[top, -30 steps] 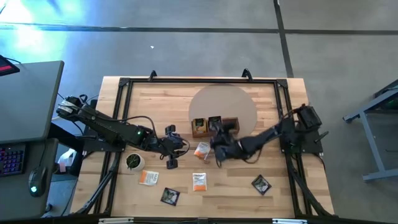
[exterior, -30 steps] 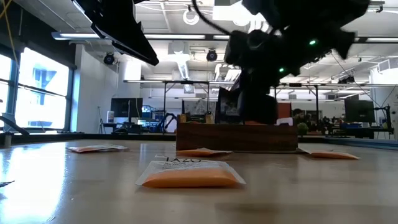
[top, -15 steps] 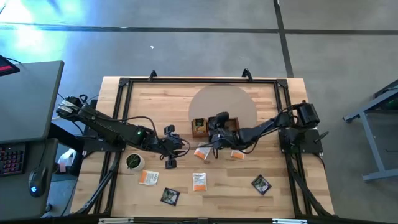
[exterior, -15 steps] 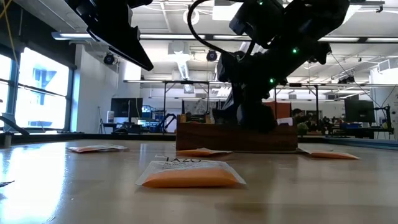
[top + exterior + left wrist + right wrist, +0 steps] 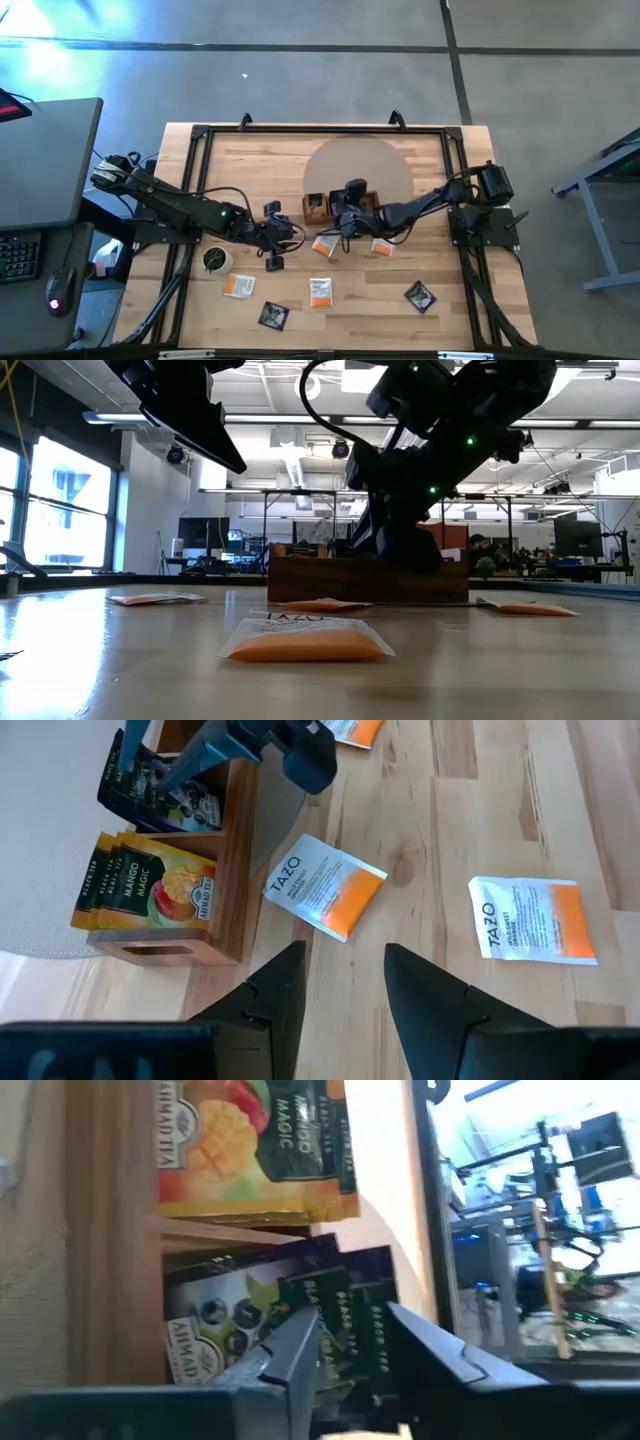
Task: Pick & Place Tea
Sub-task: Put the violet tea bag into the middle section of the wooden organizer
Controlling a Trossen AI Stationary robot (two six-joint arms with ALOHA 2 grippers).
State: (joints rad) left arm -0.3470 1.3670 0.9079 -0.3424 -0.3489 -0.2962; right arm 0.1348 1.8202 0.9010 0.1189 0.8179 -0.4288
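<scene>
Tea packets stand in the long brown wooden tray (image 5: pixel 343 203) on the pale plank surface (image 5: pixel 250 160): yellow mango packets (image 5: pixel 140 893) fill its end compartment, black packets (image 5: pixel 290 1335) the middle one. Right hand (image 5: pixel 350 204) sits over that middle compartment, its fingers (image 5: pixel 300 1350) parted around the black packets' tops; whether they are closing to grip or letting go cannot be told. Left hand (image 5: pixel 277 236) hovers beside the tray with a narrow gap, holding nothing. White-and-orange packets (image 5: pixel 322 886) lie flat just beside the tray; two more black packets (image 5: pixel 419 295) lie farther off.
</scene>
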